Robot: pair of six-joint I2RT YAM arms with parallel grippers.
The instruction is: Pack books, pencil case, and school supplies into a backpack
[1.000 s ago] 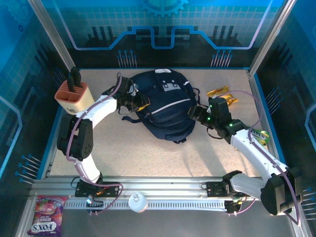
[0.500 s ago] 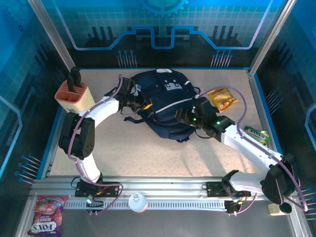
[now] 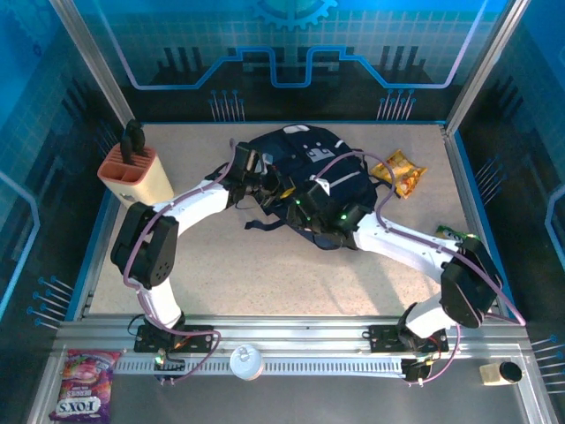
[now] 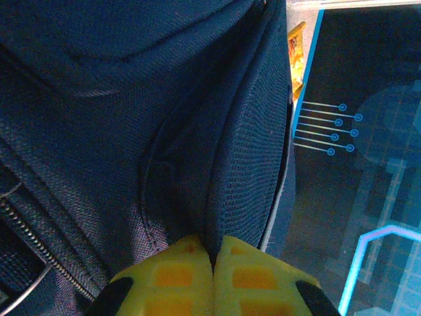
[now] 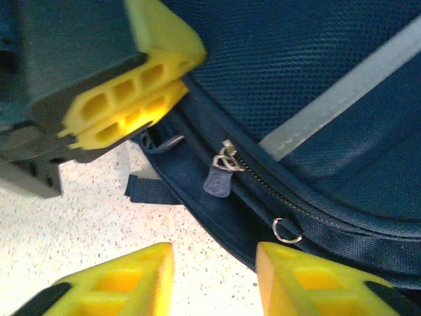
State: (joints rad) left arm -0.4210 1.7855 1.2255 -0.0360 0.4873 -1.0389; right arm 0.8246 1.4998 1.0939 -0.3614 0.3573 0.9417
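The backpack (image 3: 305,152) takes up the table's far middle. From its 6 o'clock the speckled table (image 3: 265,283) lies bare to the near rail, the widest room. At 9 o'clock the left arm (image 3: 199,203) slants across, with the knife block (image 3: 134,174) beyond it by the left wall. The right arm (image 3: 397,243) bars 5 o'clock. A snack bag (image 3: 400,170) lies close at 3 o'clock, and a green item (image 3: 448,231) at 4. At 7 o'clock the left gripper (image 4: 214,253), pinching the pack's fabric, and the right gripper (image 5: 214,276), jaws parted, crowd the zipper pull (image 5: 219,179).

Overhead view looks down; both wrist views sit close on backpack (image 4: 99,79).
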